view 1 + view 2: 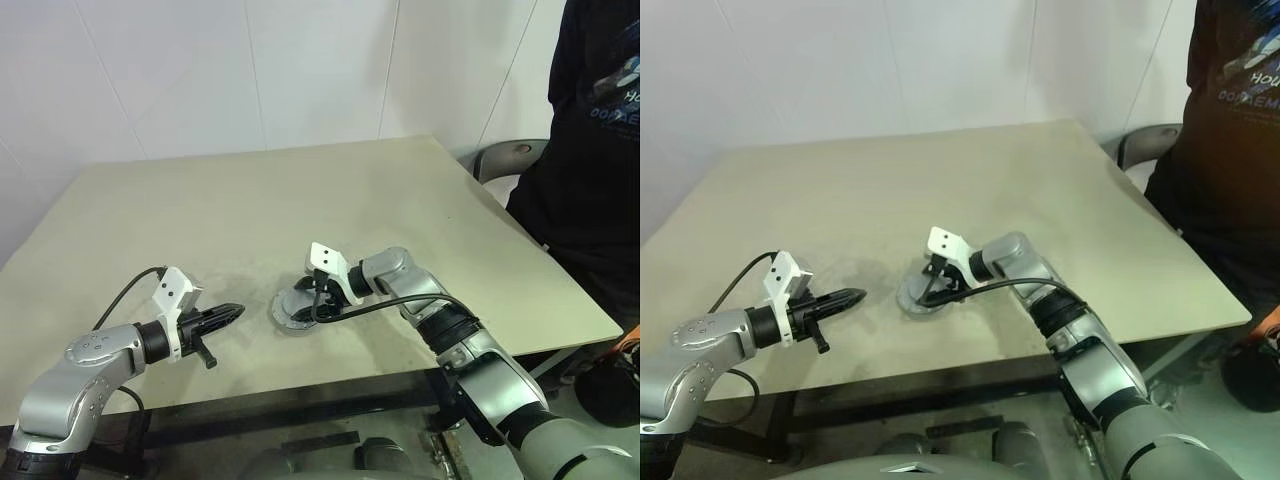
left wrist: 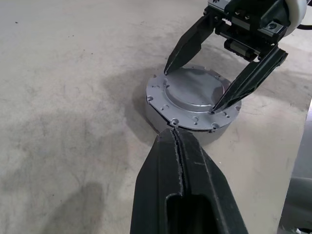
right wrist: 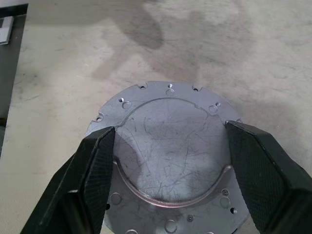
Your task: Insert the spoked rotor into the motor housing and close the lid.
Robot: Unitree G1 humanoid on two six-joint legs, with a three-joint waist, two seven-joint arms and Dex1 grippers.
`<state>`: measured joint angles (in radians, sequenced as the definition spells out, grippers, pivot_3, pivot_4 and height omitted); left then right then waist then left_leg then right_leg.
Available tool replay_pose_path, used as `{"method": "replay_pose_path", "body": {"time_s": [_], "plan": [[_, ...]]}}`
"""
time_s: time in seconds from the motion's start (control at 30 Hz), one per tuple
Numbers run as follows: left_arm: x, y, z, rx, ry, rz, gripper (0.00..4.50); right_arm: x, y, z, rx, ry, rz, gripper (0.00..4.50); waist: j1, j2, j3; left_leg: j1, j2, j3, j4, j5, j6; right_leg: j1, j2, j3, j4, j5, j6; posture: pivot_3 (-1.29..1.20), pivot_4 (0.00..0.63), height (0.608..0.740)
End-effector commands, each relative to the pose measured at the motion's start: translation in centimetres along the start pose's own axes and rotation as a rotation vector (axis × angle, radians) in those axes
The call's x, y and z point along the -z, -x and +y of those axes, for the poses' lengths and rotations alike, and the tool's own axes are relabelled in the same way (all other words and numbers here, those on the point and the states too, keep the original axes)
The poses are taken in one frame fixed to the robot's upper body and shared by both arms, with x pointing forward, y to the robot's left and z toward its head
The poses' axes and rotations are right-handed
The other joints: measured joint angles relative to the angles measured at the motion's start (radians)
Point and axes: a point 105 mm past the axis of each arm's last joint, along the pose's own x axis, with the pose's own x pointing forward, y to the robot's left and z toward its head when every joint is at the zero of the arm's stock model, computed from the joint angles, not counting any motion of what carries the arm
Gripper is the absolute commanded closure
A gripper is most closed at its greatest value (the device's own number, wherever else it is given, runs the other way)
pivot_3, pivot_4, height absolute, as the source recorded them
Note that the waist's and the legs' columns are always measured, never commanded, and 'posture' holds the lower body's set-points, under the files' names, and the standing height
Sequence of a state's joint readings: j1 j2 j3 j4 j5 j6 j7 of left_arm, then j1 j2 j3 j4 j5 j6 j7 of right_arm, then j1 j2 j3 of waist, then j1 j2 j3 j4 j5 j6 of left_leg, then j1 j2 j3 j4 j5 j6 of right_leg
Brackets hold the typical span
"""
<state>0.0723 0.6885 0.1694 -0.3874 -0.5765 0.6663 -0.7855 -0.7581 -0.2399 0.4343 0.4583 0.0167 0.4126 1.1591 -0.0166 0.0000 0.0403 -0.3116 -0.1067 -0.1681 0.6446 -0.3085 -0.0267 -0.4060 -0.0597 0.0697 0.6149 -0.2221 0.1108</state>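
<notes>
White walls back my beige bench (image 1: pixel 300 190); on it the lid (image 3: pixel 170 146) sits flat atop the motor housing (image 2: pixel 161 114). My right gripper (image 2: pixel 217 80) slants down over the lid, fingers (image 3: pixel 92 170) spread to either side of it. Just beside the housing, my left gripper (image 1: pixel 228 315) points toward it, fingers clenched, empty.

**Arrangement on the table**

The lid (image 2: pixel 195 96) lies on the motor housing (image 2: pixel 161 114), near the front edge of the table (image 1: pixel 300 190). Right gripper (image 2: pixel 191 87) straddles the lid; left gripper (image 1: pixel 232 313) is to their left, apart. A person (image 1: pixel 590 150) stands right of the table.
</notes>
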Motion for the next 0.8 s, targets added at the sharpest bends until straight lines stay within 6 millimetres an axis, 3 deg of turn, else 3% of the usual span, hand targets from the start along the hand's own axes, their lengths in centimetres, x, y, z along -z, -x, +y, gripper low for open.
{"method": "replay_pose_path", "body": {"time_s": [0.03,0.4,0.8], "plan": [[-0.8,0.0,0.1,0.003,-0.039,-0.02,4.5,0.4,0.5,-0.4,0.017,-0.011,0.003,1.32,0.001,0.0,0.0,-0.001,0.0,0.0,0.0,0.0,0.0,-0.002,0.0,0.0,0.0,0.0,0.0,0.0,0.0,0.74],[-0.8,0.0,0.0,0.004,-0.041,-0.021,4.5,0.7,0.0,-0.2,0.027,-0.021,0.011,1.32,0.001,0.0,0.0,-0.005,0.0,0.0,0.0,0.0,0.0,-0.005,0.0,0.0,0.0,0.001,0.001,0.0,0.0,0.74],[-0.7,-0.3,-0.4,0.005,-0.038,-0.028,4.5,2.8,-0.6,0.0,0.047,-0.015,0.109,1.32,-0.001,0.0,0.0,-0.003,0.0,0.0,0.0,0.0,0.0,-0.003,0.0,0.0,0.0,0.0,0.0,0.0,0.0,0.74]]}}
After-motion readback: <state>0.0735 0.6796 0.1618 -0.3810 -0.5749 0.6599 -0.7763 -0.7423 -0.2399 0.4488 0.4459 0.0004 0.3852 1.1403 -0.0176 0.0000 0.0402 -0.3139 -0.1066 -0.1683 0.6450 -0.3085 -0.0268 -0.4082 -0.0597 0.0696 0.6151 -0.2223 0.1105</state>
